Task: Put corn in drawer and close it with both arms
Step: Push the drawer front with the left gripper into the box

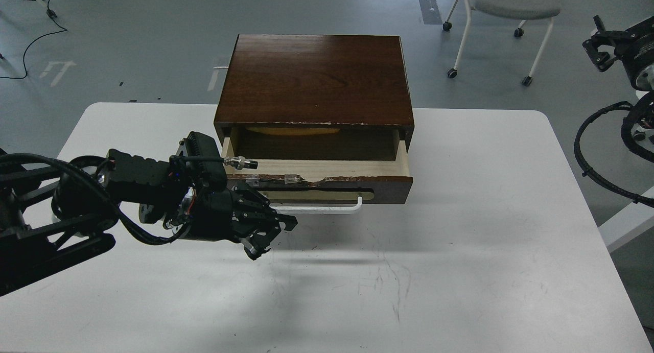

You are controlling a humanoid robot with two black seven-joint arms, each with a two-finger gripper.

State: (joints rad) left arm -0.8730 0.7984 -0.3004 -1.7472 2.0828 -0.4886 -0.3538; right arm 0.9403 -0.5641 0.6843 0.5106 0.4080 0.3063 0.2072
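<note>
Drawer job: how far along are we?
Looks done: the corn lies inside, at the back of the open drawer, mostly hidden under the cabinet top. In hand: the left tool sits just in front of the drawer's left end by the white handle, holding nothing. Left: pushing the drawer shut; the right tool is far off at the right edge.

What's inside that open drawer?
The drawer shows pale wood and, at the back, a sliver of yellow corn. The cabinet top hides the rest.
</note>
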